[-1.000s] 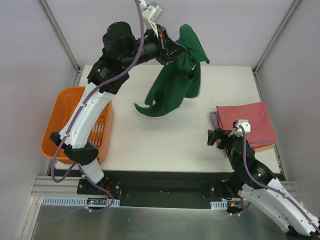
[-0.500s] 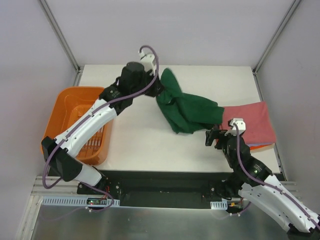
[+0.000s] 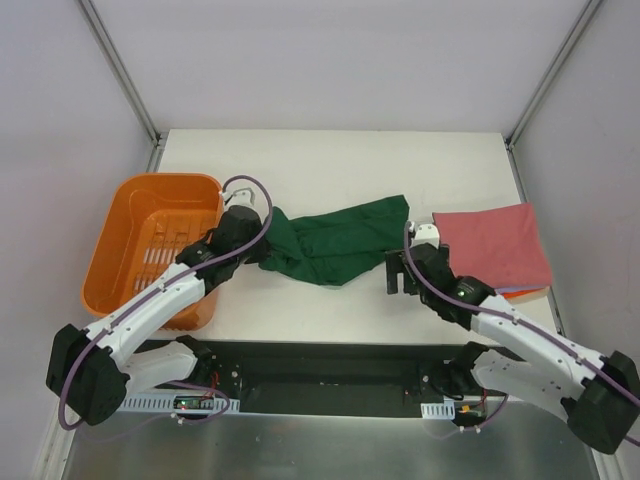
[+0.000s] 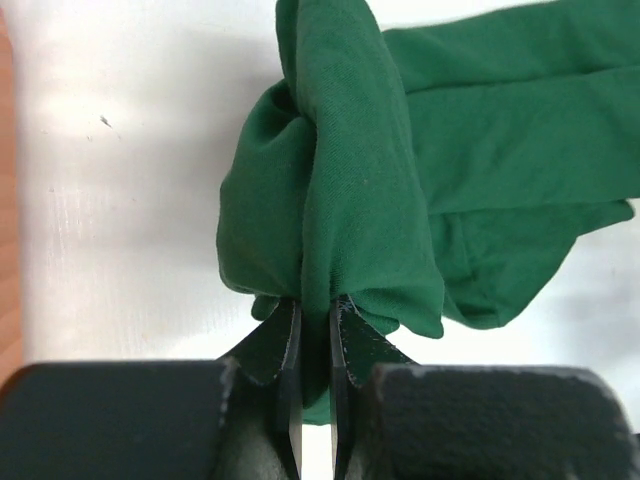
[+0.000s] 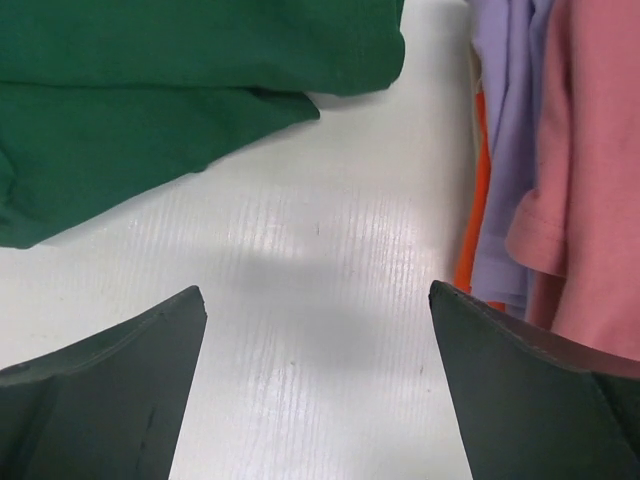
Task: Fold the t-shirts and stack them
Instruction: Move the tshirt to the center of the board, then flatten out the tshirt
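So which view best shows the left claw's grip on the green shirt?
Left wrist: the left claw pinches a bunched fold of the green shirt. Top external shows the whole shirt, the grip hidden; right wrist shows only the shirt's edge.

From overhead I see a white table [image 3: 330, 165] filling the middle of the cell, its top matt. Behind it stands a plain pale back wall [image 3: 330, 60]. A pale left panel [image 3: 50, 150] and right panel [image 3: 600, 150] close the sides. Two slanting aluminium posts [image 3: 120, 72] mark the far corners where these surfaces meet. At the table's near edge a black rail [image 3: 330, 362] runs across, and below it lies a brushed metal plate [image 3: 300, 445]. The light is even and soft. On my right wrist feed the table surface shows a faint sheen and fine ribbing.
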`<state>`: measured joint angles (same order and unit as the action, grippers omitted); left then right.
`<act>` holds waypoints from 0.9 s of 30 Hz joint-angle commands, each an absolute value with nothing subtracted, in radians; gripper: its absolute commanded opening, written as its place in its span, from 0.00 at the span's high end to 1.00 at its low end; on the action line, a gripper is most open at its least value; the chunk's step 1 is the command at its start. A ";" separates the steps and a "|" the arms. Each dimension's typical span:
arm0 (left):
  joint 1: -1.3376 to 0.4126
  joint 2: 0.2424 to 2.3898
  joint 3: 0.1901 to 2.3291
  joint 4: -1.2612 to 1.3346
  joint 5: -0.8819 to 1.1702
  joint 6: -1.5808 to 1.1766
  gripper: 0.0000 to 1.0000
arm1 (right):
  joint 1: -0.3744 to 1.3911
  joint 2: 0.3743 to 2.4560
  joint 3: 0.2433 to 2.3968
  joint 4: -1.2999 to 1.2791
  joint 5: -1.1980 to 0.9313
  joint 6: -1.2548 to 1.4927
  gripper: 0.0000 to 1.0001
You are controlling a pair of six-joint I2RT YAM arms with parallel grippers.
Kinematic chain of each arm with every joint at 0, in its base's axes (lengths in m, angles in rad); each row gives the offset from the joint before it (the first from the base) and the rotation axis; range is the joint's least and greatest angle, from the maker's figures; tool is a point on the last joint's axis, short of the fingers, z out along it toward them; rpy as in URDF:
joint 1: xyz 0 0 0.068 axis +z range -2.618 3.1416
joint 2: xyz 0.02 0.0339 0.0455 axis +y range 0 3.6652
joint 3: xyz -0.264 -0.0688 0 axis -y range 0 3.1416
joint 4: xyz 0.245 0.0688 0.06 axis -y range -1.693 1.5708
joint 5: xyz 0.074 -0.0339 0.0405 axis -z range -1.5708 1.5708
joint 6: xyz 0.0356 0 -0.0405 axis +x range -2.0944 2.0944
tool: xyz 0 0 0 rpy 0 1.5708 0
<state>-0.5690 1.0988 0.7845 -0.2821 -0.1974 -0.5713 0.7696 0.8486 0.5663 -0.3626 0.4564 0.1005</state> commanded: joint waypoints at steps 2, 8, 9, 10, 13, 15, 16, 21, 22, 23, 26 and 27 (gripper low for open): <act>-0.566 1.054 0.750 -0.207 -0.267 -0.623 1.00 | 0.749 1.026 0.690 -0.377 0.489 0.248 0.02; -0.566 1.055 0.719 -0.178 -0.250 -0.637 1.00 | 0.589 1.250 0.772 -0.333 0.382 0.357 0.11; -0.566 1.057 0.715 -0.175 -0.252 -0.638 1.00 | 0.565 1.279 0.775 -0.304 0.349 0.362 0.13; -0.566 1.055 0.713 -0.172 -0.245 -0.638 1.00 | 0.546 1.310 0.776 -0.266 0.298 0.356 0.16; -0.566 1.057 0.707 -0.155 -0.229 -0.634 1.00 | 0.526 1.385 0.799 -0.213 0.247 0.370 0.20; -0.566 1.061 0.706 -0.144 -0.215 -0.630 1.00 | 0.526 1.422 0.807 -0.166 0.221 0.365 0.21; -0.566 1.065 0.709 -0.141 -0.209 -0.626 1.00 | 0.525 1.443 0.818 -0.144 0.216 0.367 0.22; -0.566 1.060 0.707 -0.129 -0.201 -0.624 1.00 | 0.526 1.515 0.848 -0.115 0.199 0.385 0.23; -0.566 1.055 0.704 -0.127 -0.199 -0.623 1.00 | 0.526 1.526 0.853 -0.110 0.193 0.388 0.23; -0.566 1.054 0.704 -0.124 -0.204 -0.623 1.00 | 0.525 1.540 0.857 -0.106 0.192 0.390 0.24; -0.566 1.046 0.698 -0.117 -0.203 -0.623 1.00 | 0.525 1.581 0.867 -0.077 0.186 0.390 0.28; -0.566 1.046 0.696 -0.117 -0.204 -0.621 1.00 | 0.525 1.594 0.871 -0.072 0.184 0.390 0.32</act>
<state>-0.5686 1.0649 0.7040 -0.1661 -0.2100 -0.6197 0.5251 1.5513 0.8299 -0.1345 0.2073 0.3656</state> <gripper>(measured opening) 0.046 0.728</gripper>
